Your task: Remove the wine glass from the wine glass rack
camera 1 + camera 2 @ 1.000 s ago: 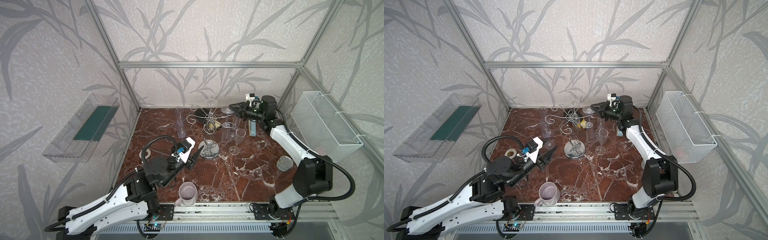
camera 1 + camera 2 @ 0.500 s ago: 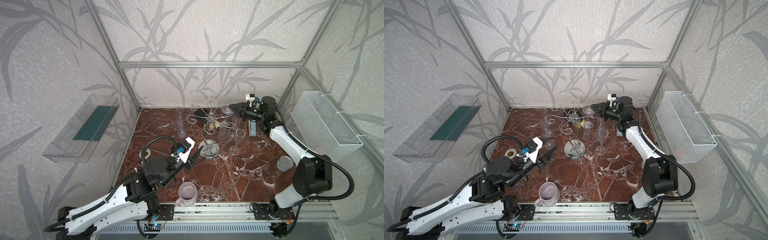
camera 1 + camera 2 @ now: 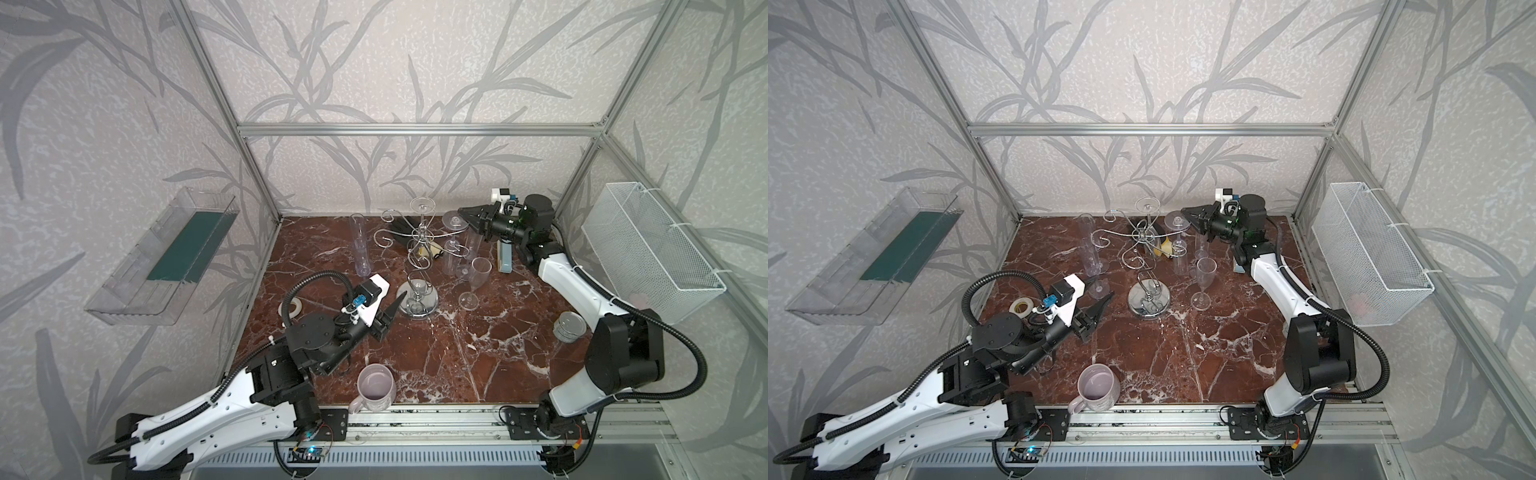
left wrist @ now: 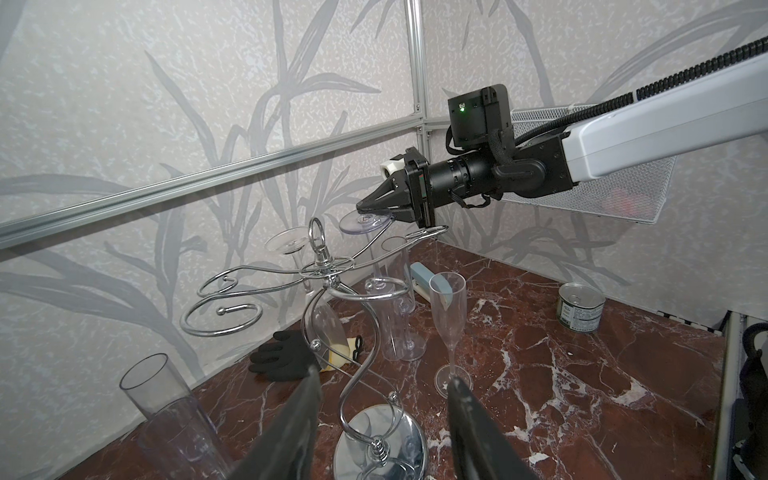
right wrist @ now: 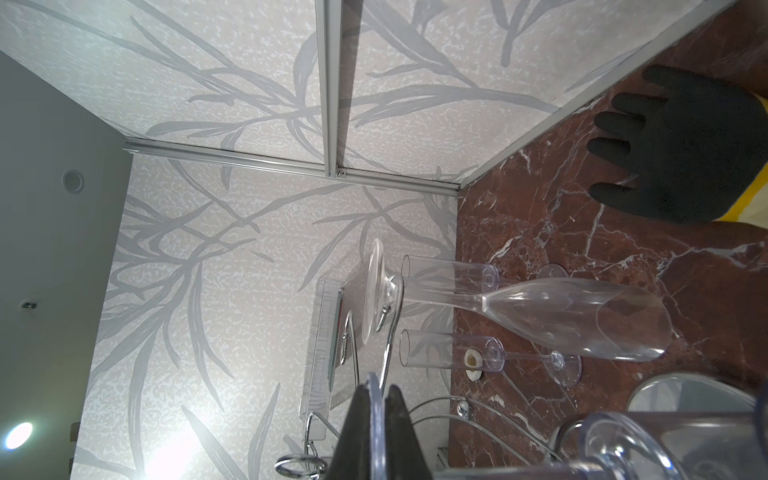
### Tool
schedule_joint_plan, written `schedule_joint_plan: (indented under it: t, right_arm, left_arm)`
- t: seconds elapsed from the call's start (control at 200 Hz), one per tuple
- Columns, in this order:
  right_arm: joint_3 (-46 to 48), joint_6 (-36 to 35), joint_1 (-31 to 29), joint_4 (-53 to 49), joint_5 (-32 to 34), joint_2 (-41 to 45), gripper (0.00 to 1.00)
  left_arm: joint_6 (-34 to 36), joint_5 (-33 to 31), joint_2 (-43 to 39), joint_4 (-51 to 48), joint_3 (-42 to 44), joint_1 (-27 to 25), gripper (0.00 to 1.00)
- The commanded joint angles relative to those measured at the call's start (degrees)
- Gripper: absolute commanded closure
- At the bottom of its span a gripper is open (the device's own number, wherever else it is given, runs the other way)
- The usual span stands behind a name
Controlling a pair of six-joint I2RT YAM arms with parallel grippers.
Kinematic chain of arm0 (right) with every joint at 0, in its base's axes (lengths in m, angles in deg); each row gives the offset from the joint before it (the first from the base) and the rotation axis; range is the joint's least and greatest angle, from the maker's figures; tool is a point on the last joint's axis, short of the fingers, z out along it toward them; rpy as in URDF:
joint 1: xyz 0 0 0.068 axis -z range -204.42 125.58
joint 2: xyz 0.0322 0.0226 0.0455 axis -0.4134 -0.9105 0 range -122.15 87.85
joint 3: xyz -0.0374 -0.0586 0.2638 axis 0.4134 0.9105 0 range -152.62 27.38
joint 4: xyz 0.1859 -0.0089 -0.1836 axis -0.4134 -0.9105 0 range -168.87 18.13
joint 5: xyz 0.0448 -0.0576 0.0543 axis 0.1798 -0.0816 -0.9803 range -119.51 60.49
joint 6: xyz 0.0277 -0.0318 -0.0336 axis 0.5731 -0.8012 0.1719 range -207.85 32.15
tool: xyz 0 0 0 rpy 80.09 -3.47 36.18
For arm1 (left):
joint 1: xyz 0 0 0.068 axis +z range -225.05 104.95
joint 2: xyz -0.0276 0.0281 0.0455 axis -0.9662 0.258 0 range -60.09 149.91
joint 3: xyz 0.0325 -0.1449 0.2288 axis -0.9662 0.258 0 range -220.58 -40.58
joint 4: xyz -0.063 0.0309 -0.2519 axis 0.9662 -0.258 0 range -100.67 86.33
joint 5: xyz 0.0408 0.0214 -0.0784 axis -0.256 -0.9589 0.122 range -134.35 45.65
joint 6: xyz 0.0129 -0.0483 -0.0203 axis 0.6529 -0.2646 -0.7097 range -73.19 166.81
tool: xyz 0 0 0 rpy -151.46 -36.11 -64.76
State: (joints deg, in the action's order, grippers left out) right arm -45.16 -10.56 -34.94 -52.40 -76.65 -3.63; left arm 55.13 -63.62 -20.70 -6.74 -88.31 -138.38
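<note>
Near the back right corner of the marble worktop (image 3: 457, 374), the right gripper (image 3: 464, 212) is clamped on the foot rim of the wine glass (image 3: 454, 220). The glass hangs bowl-down from a right-hand arm of the wine glass rack (image 3: 417, 300), which stands mid-worktop, toward the back edge. Clear flutes (image 3: 471, 245) crowd the worktop just beneath the glass, and another upright flute (image 3: 480, 270) stands in front of them. A second glass (image 3: 422, 204) hangs at the rack's back, above a black glove (image 4: 286, 357). The left gripper (image 3: 394, 311), jaws half apart and empty, hovers high above the worktop, facing the rack. A mug (image 3: 376, 386) sits at the front edge. Since a second ago, the right jaws have narrowed onto the foot, while the left arm is unchanged.
</note>
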Motion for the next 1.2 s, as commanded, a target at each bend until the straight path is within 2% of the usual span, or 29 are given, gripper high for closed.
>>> schedule_joint_plan:
  t: [0.0, 0.13, 1.199]
  right_arm:
    - [1.1, 3.2, -0.4, 3.9, -1.8, -1.0, 1.00]
    - [1.5, 5.7, -0.4, 6.8, -1.8, -0.6, 1.00]
    - [-1.6, 8.0, -0.2, 5.3, 0.4, 5.1, 1.00]
  left_arm:
    - [-0.7, -0.3, -0.7, -0.6, -1.1, 0.0, 0.48]
    - [-0.7, -0.4, -0.7, -0.6, -1.2, 0.0, 0.48]
    - [-0.9, -0.6, -1.4, -0.9, -0.7, 0.0, 0.48]
